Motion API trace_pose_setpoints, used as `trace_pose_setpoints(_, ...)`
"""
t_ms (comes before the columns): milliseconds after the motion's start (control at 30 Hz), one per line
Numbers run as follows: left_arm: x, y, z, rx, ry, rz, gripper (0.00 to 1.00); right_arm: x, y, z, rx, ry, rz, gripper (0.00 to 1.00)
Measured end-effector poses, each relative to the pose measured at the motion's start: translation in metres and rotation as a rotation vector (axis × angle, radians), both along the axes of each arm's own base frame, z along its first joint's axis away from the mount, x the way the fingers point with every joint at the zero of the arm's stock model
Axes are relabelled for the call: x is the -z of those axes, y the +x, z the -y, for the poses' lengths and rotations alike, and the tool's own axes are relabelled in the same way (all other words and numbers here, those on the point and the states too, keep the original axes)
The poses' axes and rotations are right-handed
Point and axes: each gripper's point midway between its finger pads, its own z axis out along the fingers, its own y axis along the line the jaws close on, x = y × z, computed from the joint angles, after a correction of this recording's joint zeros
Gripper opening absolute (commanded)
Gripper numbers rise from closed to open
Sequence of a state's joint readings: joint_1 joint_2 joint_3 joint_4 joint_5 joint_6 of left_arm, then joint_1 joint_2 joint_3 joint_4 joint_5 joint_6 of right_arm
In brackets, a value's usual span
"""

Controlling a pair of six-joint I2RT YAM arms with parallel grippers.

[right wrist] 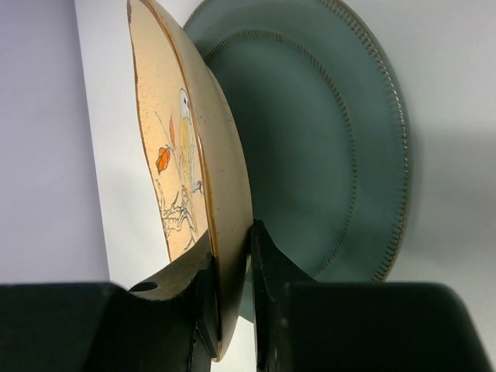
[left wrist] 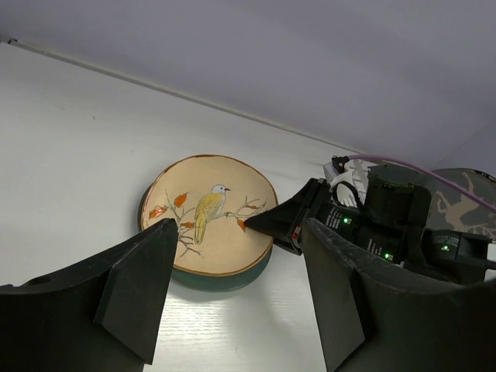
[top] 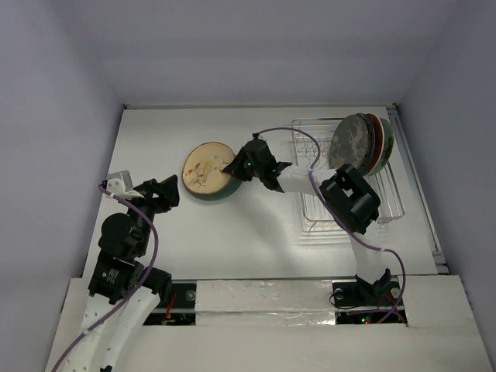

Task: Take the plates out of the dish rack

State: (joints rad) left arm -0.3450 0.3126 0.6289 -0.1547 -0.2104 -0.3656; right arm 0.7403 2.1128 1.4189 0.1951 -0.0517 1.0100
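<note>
A beige plate with a painted bird (top: 205,165) is held tilted over a plain teal plate (top: 214,194) on the table, left of centre. My right gripper (top: 232,167) is shut on the beige plate's right rim; the right wrist view shows a finger on each side of the rim (right wrist: 225,225), with the teal plate (right wrist: 325,155) behind. The silver wire dish rack (top: 387,203) stands at the right. It holds a dark brown patterned plate (top: 350,143), a red-rimmed one (top: 375,133) and a pale green one (top: 387,143) on edge. My left gripper (top: 167,190) is open and empty, left of the stack (left wrist: 209,213).
The white table (top: 256,232) is walled at the back and both sides. The right arm's forearm (top: 349,198) reaches across the front of the rack. A purple cable (top: 291,133) loops over the rack's left side.
</note>
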Motion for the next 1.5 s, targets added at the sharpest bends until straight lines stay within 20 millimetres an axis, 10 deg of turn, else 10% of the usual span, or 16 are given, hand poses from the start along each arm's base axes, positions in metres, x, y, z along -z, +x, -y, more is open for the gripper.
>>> trace_pose_setpoints(433,0.001,0.001,0.0,0.0,0.002,-0.006,0.62,0.007,-0.004,0.001,-0.008,0.014,0.006,0.84)
trace_pose_setpoints(800,0.001,0.0,0.0,0.0,0.001,-0.003,0.62,0.014,0.003,0.027,-0.033,-0.275,0.066,0.95)
trace_pose_setpoints(1000,-0.001,-0.001,0.0,0.0,-0.002,0.005,0.62,0.011,-0.006,0.068,-0.022,-0.479,0.089,0.79)
trace_pose_setpoints(1167,-0.004,-0.003,-0.001,0.0,-0.008,0.017,0.54,-0.046,-0.026,0.128,0.046,-0.606,0.194,0.03)
trace_pose_setpoints(1367,-0.007,-0.006,-0.002,0.0,-0.017,0.033,0.06,-0.165,-0.021,0.254,0.372,-0.6,0.357,0.0)
trace_pose_setpoints(1500,-0.01,-0.009,-0.001,0.008,-0.021,0.043,0.03,-0.181,-0.023,0.365,0.642,-0.688,0.327,0.02)
